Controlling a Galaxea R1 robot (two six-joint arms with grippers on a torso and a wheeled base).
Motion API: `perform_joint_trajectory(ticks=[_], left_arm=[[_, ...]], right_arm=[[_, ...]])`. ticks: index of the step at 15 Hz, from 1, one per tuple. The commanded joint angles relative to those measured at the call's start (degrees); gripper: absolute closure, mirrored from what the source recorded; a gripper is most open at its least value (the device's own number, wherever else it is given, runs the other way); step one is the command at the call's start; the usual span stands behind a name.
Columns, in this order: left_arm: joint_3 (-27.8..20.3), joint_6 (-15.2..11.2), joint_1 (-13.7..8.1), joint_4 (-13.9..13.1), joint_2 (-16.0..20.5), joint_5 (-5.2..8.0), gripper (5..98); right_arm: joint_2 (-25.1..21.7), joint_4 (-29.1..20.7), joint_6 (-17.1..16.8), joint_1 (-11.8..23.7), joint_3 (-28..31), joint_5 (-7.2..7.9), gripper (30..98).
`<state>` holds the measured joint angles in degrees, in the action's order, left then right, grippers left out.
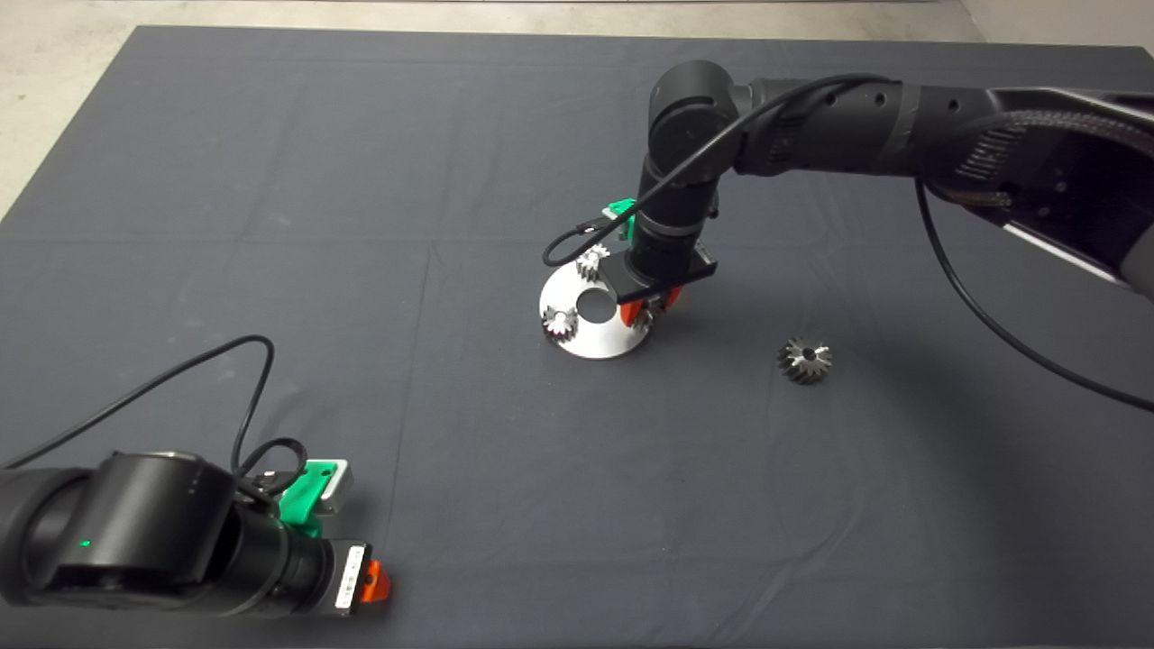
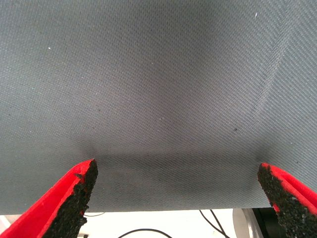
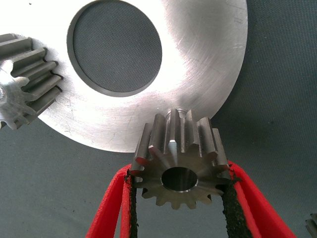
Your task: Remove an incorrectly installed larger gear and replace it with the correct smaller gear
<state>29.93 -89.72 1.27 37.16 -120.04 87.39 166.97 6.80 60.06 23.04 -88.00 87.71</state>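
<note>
I see smaller gear (image 3: 181, 166) clamped between right gripper (image 3: 181, 198) pads at silver disc (image 3: 198, 74) rim; head view hides this grip. Two more silver gears (image 1: 560, 321) on disc. One larger gear (image 1: 804, 360) alone on mat (image 1: 270, 225). Left gripper (image 2: 176, 198) parked low-left, spread wide, holding nothing.

Steel tones on charcoal
Shiny silver smaller gear (image 3: 181, 166), dark grey larger gear (image 1: 804, 360), brushed silver disc (image 1: 602, 338), red fingers (image 3: 111, 210).
</note>
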Motion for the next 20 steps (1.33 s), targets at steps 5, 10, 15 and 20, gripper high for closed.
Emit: perform_joint_trajectory(ticks=[5,10,15,20], left_arm=[[0.1,0.0,0.5,0.7,-0.1,2.25,19.7],[0.1,0.0,0.5,0.7,-0.2,2.25,19.7],[0.1,0.0,1.5,0.8,-0.1,2.25,19.7],[0.1,0.0,1.5,0.8,-0.1,2.25,19.7]], right_arm=[[0.4,-3.9,1.1,-1.1,0.8,5.98,94.4],[0.7,-3.8,1.3,-1.0,1.3,6.07,94.2],[0.9,-3.7,1.7,-0.9,2.6,6.07,93.8],[0.8,-3.6,2.5,-0.7,3.6,6.07,92.9]])
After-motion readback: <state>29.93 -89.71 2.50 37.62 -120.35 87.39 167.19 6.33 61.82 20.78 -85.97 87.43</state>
